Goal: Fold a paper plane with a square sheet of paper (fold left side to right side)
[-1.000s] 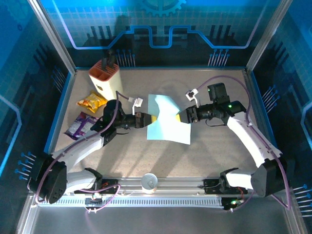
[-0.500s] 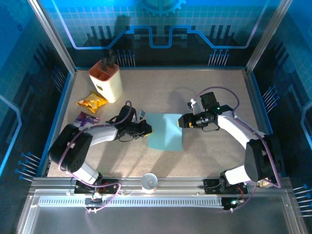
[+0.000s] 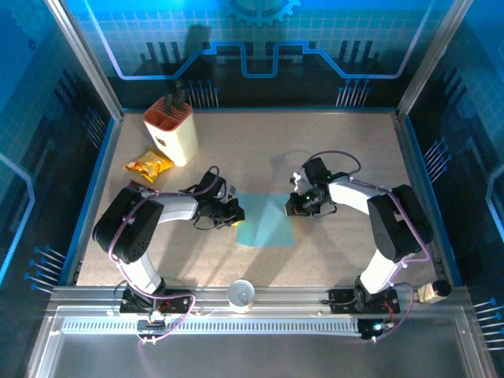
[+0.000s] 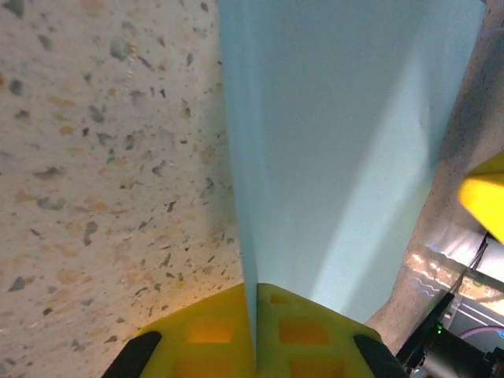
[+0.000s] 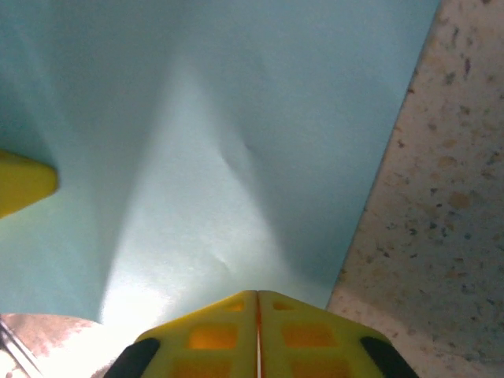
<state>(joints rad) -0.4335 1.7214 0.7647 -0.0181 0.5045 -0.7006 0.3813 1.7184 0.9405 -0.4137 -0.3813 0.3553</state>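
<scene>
The square sheet of paper [image 3: 265, 222] is light blue and lies on the speckled table between my two grippers. My left gripper [image 3: 237, 214] sits at its left edge, shut on it. In the left wrist view that edge of the sheet [image 4: 346, 134] runs straight up between the yellow fingers [image 4: 311, 335]. My right gripper [image 3: 289, 206] is low at the sheet's right side with its jaws pressed together. In the right wrist view the closed yellow tips [image 5: 257, 296] rest over the paper [image 5: 228, 134] near its right edge, with a small dent ahead of them. No paper shows between them.
A cream knife block [image 3: 172, 131] stands at the back left, and a yellow snack packet [image 3: 148, 164] lies in front of it. A white round cap [image 3: 241, 293] sits on the near rail. Blue walls enclose the table [image 3: 339, 150].
Both arms came down and inward, and the lifted sheet now lies low on the table. The right gripper's jaws have closed. The left gripper kept its hold on the left edge.
</scene>
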